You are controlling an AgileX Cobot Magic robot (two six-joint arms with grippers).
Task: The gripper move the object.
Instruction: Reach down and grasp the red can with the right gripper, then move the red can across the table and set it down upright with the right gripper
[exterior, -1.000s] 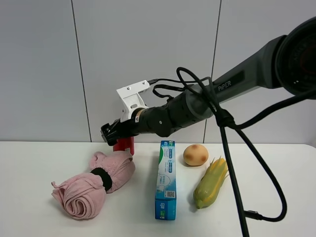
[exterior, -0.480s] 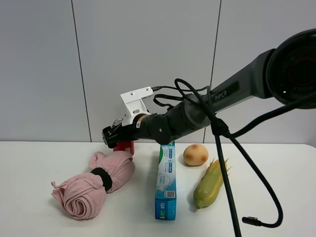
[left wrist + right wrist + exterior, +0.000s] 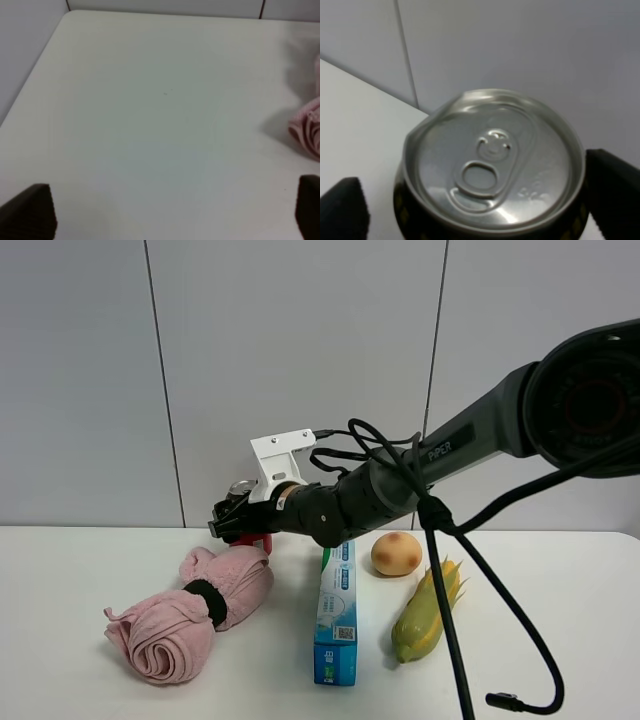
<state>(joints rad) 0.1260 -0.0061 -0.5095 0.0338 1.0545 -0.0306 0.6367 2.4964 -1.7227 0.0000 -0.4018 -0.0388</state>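
Observation:
The red can (image 3: 262, 539) with its silver top stands on the white table (image 3: 560, 590) at the back, by the wall. My right gripper (image 3: 232, 522), a black clamp under a white bracket, reaches across from the right and sits around the can's upper part. In the right wrist view the can's silver top and pull tab (image 3: 492, 160) lie between the two black fingertips (image 3: 340, 210). One fingertip is at the can's rim and the other stands a little off it. My left gripper (image 3: 167, 215) is open over bare table and holds nothing.
A rolled pink towel (image 3: 185, 615) lies just in front of the can and also shows in the left wrist view (image 3: 307, 130). A blue-green long box (image 3: 337, 605), a brown round bun (image 3: 396, 553) and a corn cob (image 3: 428, 610) lie to the right. A black cable (image 3: 505, 701) hangs at the front right.
My right gripper has come down and slid a little right, from above the can to around its upper part. The can has not moved.

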